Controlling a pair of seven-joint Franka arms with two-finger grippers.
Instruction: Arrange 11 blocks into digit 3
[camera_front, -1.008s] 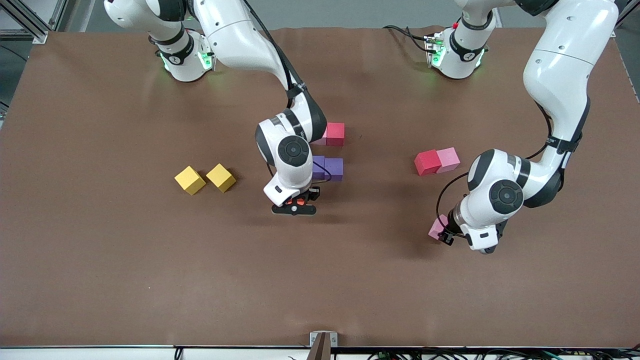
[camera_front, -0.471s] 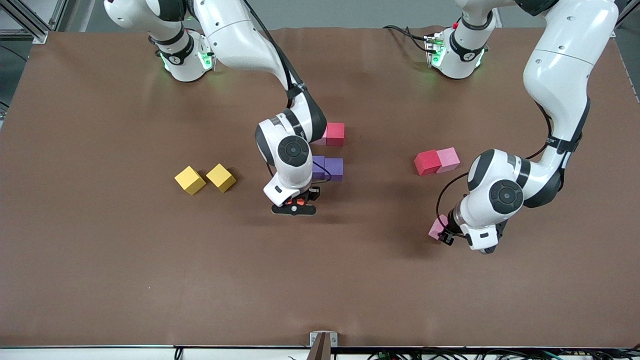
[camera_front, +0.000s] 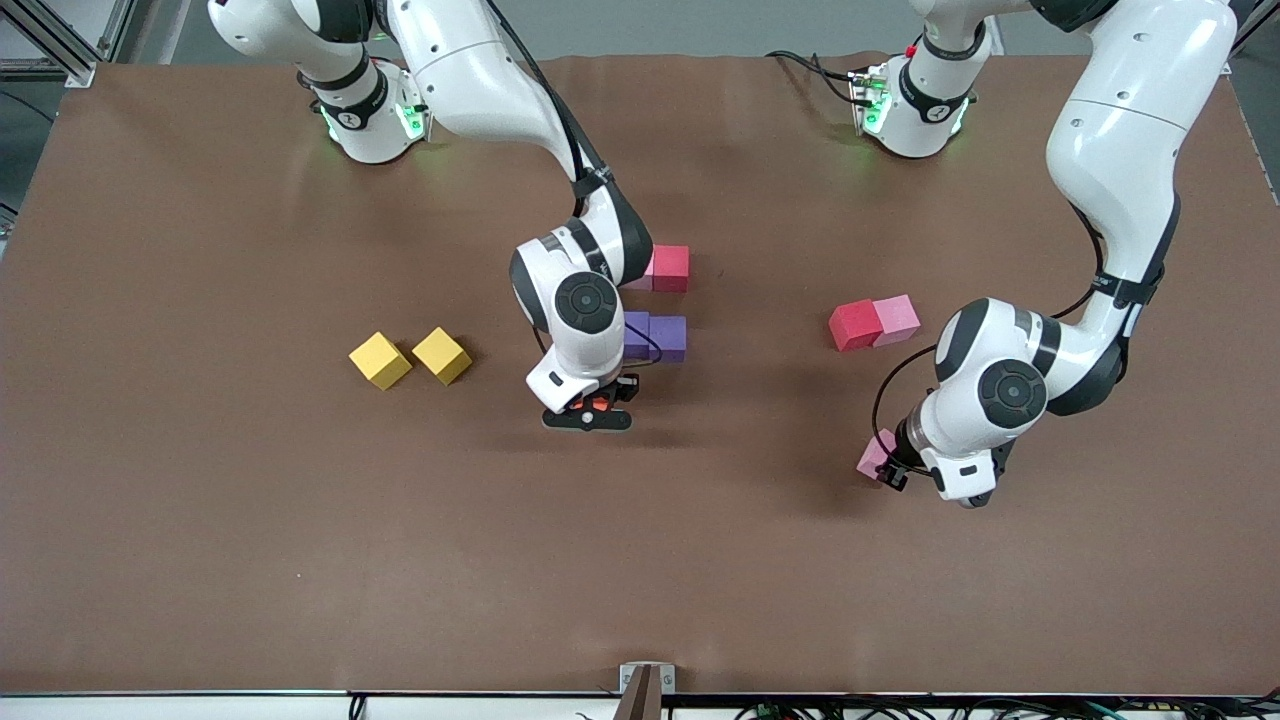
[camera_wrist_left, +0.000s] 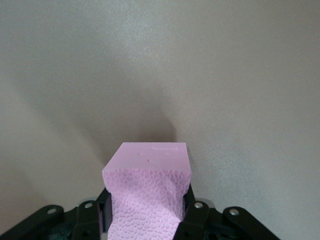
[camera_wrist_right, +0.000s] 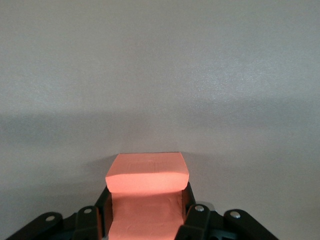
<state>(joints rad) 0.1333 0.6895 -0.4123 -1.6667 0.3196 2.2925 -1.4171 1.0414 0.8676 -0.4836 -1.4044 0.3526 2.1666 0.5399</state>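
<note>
Gripping an orange cube (camera_wrist_right: 146, 195) between its closed fingers (camera_wrist_right: 195, 220), the right gripper (camera_front: 590, 410) is low over bare table just in front of a small cluster at the table's middle, and its wrist view shows only plain surface past the cube. The left gripper (camera_front: 893, 468), toward the left arm's end of the table, is likewise clamped on a pink cube (camera_wrist_left: 148, 192); in the front view that cube (camera_front: 874, 455) shows at the gripper's tip, low over open table, though whether it touches the surface cannot be told. Moving outward, the cluster by the right gripper shows a pair of purple cubes (camera_front: 668, 337) touching side by side and, farther from the front camera, a red cube (camera_front: 670, 268) with a paler pink one beside it, mostly hidden by the arm. A second red cube (camera_front: 854, 326) and a pink cube (camera_front: 896, 319) sit touching each other near the left arm. Two yellow cubes (camera_front: 411, 358) lie apart toward the right arm's end. No light blue or green cubes are visible; they may be hidden under the right arm. Judging from this, the digit 3 is only partly formed, with both held cubes and the loose pair not yet placed.
</note>
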